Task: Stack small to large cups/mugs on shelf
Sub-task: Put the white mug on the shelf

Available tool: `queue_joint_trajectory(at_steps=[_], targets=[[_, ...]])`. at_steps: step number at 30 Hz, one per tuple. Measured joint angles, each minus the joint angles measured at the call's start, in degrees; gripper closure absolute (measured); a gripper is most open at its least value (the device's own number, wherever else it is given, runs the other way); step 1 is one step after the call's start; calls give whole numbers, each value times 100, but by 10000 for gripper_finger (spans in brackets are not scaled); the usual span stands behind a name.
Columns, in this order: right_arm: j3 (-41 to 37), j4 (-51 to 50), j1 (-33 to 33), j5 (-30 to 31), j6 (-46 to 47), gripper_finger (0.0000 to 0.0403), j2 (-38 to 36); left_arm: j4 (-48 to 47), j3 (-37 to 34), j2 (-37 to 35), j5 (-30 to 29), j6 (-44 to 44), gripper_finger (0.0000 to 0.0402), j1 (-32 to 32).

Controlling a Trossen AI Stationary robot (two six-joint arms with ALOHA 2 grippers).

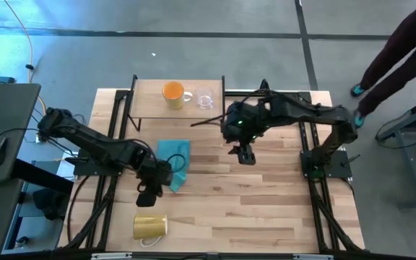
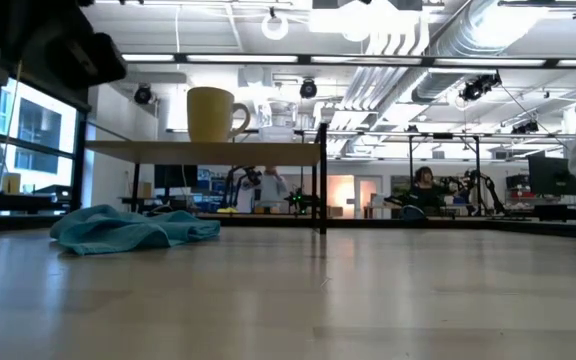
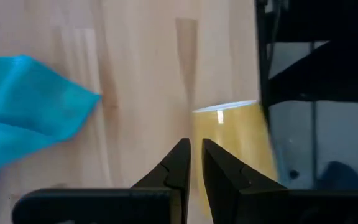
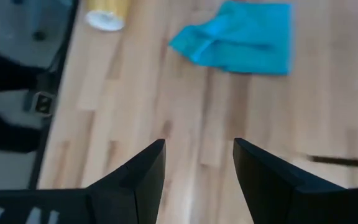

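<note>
1. On shelf (image 1: 150, 105): orange mug (image 1: 173, 93), clear glass cup (image 1: 205, 100) beside it.
2. Off shelf, near bench (image 1: 266, 209) front edge: gold mug (image 1: 149, 227) on its side.
3. Left pincer (image 1: 148, 195) narrow, empty, above gold mug, beside teal cloth (image 1: 175, 160).
4. Right pincer (image 1: 245, 154) wide, empty, just off shelf.

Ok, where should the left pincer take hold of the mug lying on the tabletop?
Probably the rim. The mug lies on its side, mouth toward the right arm's side and handle toward the table's near edge. Bring the left pincer down from above, one finger inside the mouth, one on the upper wall.
</note>
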Motion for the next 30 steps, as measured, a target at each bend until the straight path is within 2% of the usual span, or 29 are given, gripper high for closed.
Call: queue_joint_trajectory(at_steps=[3,11,19,30], targets=[[0,17,42,-327,-157,222,265,-227,-5,-162,185,-246,371,-120],[0,5,127,-582,-467,222,821,-1139,-9,-242,435,-764,371,-795],[0,176,125,-678,-576,222,996,-1424,-7,-242,490,-1225,371,-1515],[2,243,109,-678,-617,222,995,-1026,-7,-234,-306,-1689,371,-2338]])
